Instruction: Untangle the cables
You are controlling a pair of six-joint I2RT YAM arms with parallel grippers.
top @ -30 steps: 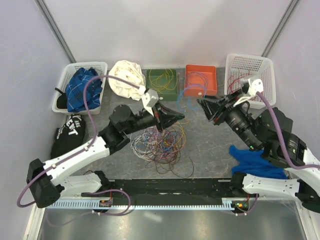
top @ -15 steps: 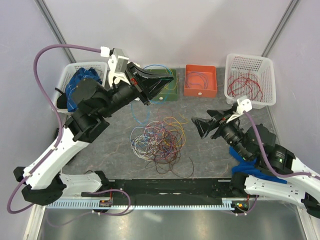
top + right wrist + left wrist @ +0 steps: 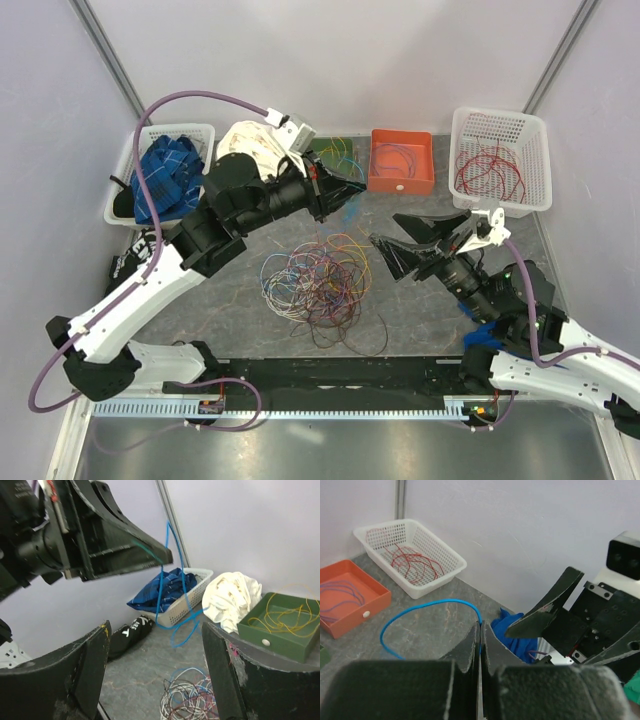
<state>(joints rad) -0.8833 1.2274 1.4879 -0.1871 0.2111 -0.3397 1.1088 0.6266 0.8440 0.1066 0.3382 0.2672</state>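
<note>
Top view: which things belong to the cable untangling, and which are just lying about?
Job: tangled cables, blue cable in the left gripper, green tray, orange tray, white basket holding sorted wires.
Lying about: white cloth, blue checked cloth, black garment, blue rag.

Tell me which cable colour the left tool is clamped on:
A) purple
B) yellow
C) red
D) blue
D: in the left wrist view the left tool has its jaws shut on a blue cable, which loops out from between them over the table.
</note>
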